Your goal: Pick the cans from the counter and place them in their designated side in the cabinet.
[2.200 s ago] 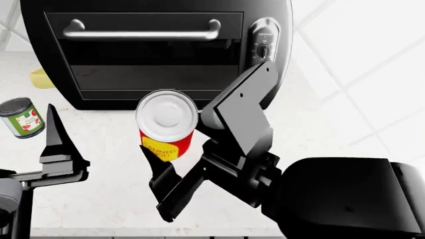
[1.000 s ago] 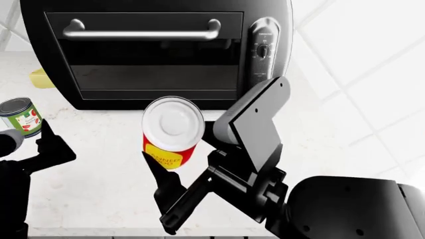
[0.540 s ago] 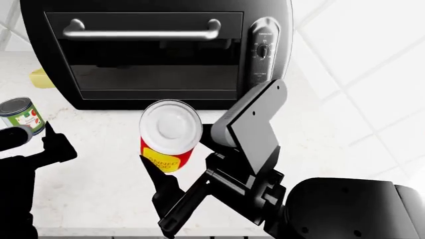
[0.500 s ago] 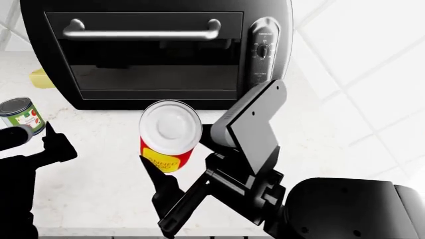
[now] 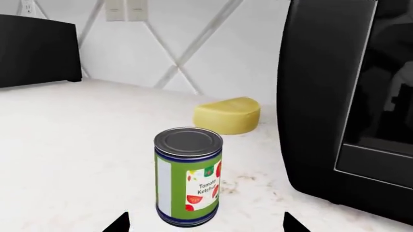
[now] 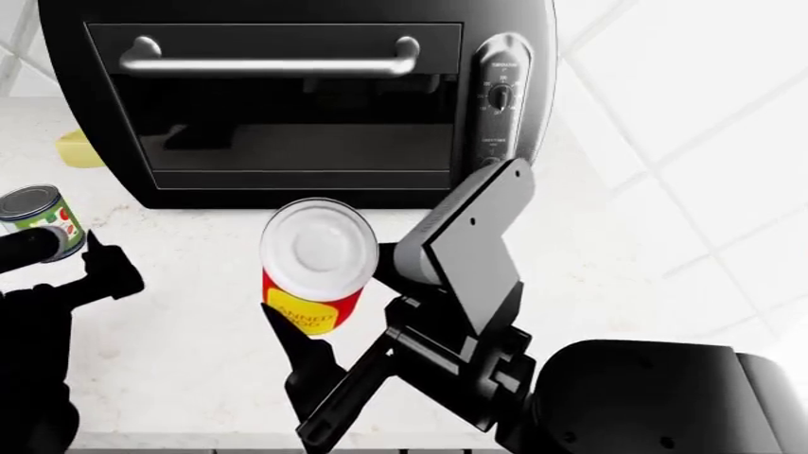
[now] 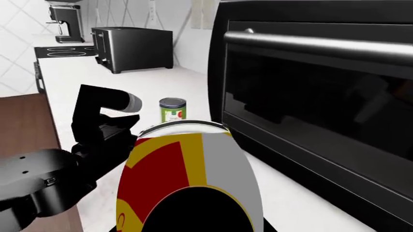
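Note:
The red can (image 6: 313, 267) with a yellow label hangs above the counter (image 6: 189, 331), and my right gripper (image 6: 310, 320) is shut on it from below. In the right wrist view that red can (image 7: 187, 179) fills the foreground. The green-labelled can (image 6: 38, 214) stands upright on the counter at the far left. My left gripper (image 6: 79, 253) is beside it. In the left wrist view the green can (image 5: 188, 178) stands just ahead of my open left gripper (image 5: 203, 228), centred between the two fingertips and untouched. The cabinet is out of view.
A large black toaster oven (image 6: 297, 99) stands at the back, right behind the red can. A yellow lump (image 5: 227, 115) lies by its left side, beyond the green can. A black toaster (image 7: 132, 42) and a coffee machine (image 7: 65, 21) stand farther along the counter.
My left arm has swung down and turned its gripper toward the green can. The right gripper has shifted slightly left with the red can still in it.

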Available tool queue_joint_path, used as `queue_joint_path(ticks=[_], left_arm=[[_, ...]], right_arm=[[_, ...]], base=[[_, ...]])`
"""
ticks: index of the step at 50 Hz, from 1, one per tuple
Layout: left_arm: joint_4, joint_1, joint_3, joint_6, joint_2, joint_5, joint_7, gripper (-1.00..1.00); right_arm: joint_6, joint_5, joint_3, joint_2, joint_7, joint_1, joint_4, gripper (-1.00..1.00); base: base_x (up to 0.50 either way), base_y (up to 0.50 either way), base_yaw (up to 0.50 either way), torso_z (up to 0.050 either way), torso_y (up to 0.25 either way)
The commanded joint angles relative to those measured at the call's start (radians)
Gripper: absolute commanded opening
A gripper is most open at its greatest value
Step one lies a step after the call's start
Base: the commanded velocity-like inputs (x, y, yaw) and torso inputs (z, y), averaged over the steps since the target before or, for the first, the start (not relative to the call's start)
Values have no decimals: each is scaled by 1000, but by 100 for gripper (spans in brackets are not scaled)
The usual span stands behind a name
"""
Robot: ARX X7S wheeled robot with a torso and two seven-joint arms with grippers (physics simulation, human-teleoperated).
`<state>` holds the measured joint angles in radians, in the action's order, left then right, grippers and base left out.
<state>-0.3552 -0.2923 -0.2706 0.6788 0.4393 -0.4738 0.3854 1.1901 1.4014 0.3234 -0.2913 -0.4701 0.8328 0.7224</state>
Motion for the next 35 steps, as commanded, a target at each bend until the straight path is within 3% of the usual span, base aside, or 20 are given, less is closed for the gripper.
queue_joint_path(ticks=[1, 35], left_arm=[[85, -31, 17, -32, 5, 31, -4, 100], [389, -236, 127, -128, 19, 78, -106, 100]], right_arm=[[-12, -21, 2, 0, 16, -1, 1, -100], [-39, -48, 46, -4, 41, 4, -16, -100]], base=[[0, 0, 0, 0, 0], [0, 0, 0, 0, 1]])
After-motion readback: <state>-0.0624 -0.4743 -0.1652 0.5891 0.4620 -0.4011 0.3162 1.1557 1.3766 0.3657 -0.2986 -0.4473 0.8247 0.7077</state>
